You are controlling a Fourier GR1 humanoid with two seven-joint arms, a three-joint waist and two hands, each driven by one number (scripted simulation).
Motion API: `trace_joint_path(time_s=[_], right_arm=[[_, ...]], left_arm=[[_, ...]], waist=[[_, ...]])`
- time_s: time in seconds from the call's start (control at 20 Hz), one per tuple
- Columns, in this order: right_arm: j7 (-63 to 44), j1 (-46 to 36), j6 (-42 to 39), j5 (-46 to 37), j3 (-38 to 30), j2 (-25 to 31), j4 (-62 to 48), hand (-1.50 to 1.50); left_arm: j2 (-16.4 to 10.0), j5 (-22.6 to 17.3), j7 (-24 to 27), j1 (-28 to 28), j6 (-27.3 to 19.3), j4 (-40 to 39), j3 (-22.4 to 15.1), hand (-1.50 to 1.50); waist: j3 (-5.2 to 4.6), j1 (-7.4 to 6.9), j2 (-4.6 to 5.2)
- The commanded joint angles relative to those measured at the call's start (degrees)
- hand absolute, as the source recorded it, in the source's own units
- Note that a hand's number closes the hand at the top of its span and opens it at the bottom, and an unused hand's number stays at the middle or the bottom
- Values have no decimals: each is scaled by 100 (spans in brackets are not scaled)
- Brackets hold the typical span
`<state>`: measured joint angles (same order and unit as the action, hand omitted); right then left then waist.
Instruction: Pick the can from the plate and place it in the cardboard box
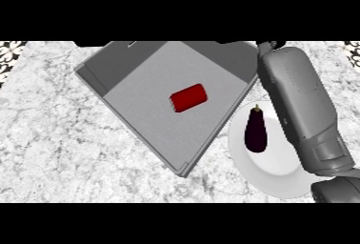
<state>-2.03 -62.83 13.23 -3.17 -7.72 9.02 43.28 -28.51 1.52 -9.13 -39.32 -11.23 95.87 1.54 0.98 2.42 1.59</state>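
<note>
Can (189, 98) lies on its side in cardboard box (141, 100), centre frame. Right hand (269, 46) at top right is mostly cut off, so its grip can't be read. Withdraw high, clear of the box wall, plate (281, 183) and eggplant (255, 131).

Can (189, 97) in box (147, 121), plate (277, 177) w/ eggplant (256, 133) just right of it.

A white-grey marbled desk (63, 143) carries a grey open cardboard box (141, 95), set askew, and a white plate (271, 174) just beside the box's right wall
</note>
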Motion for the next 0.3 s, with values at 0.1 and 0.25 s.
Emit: trace_joint_path(time_s=[0.1, 0.25], right_arm=[[364, 115, -539, 370, -510, 710, -234, -150], [553, 234, -950, 404, -532, 987, -357, -150]], left_arm=[[374, -322, 603, 1382, 71, 877, -206, 0], [427, -297, 669, 1302, 90, 898, -210, 0]], waist=[[-88, 231, 10], [-93, 187, -17]])
